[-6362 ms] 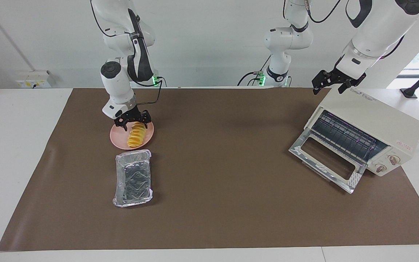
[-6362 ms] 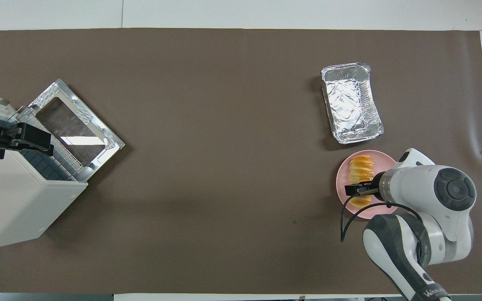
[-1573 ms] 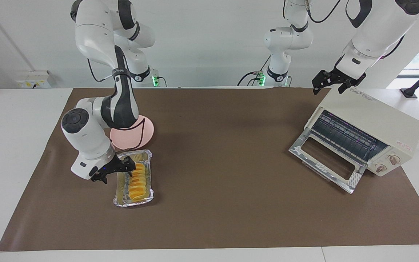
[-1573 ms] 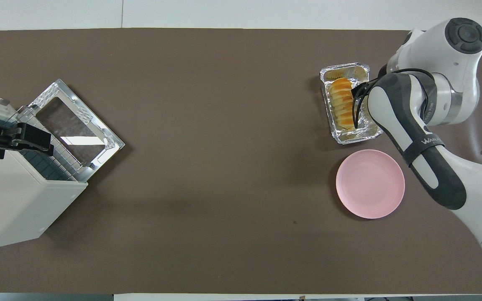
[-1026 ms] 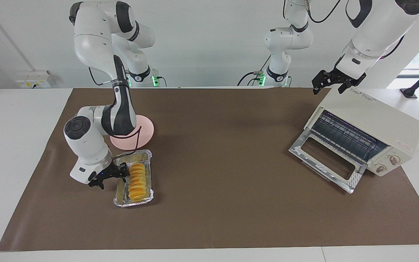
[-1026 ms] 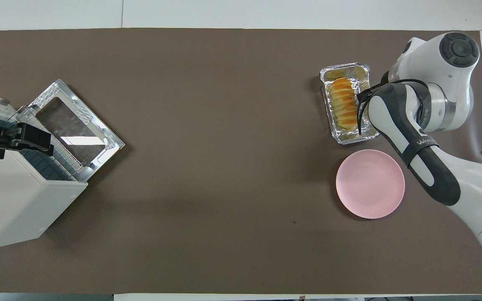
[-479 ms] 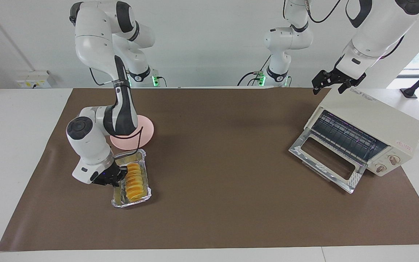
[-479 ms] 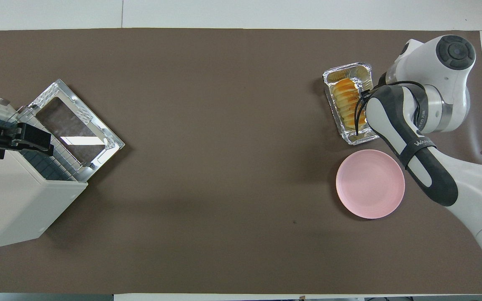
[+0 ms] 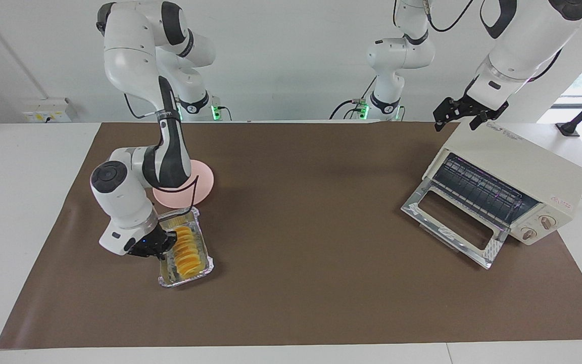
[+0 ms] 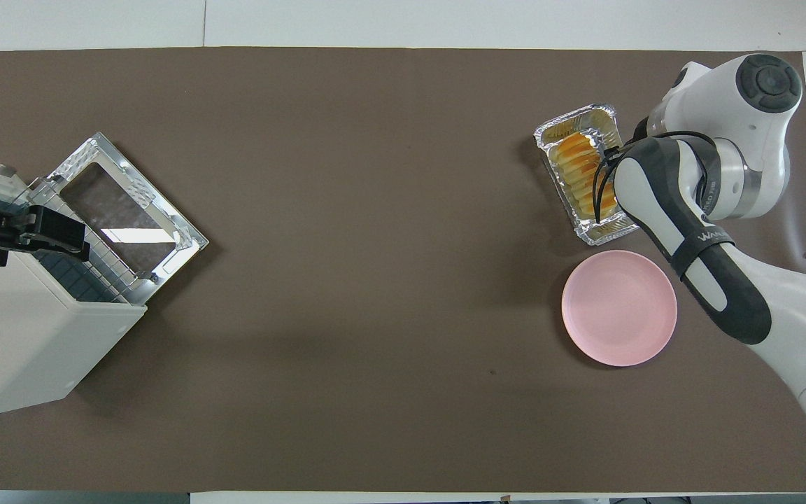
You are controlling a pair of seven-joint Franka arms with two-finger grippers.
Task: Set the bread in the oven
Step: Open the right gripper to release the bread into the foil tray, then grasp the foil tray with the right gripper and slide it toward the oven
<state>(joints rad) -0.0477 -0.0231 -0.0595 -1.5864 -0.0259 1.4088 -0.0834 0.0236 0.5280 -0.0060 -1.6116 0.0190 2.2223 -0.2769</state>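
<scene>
1. Two changes stand out against a second ago: the right gripper [image 9: 162,246], then spread open beside the foil tray [image 9: 206,266], is now clamped on the tray's long rim, and the tray has turned askew on the mat.
2. Bread [image 9: 188,252] lies inside the foil tray, at the right arm's end of the table, just farther from the robots than the pink plate [image 9: 203,180], which is now bare.
3. Oven [image 9: 526,174] stands well apart at the left arm's end, its glass door dropped open and the rack exposed.
4. Left gripper [image 9: 463,117] waits with fingers spread over the oven's top corner, holding nothing.
5. Judgement: loading the tray is done; the step in hand is securing it for carriage to the oven.
6. Risk: a thin foil rim may buckle and tip the loaf when lifted.
</scene>
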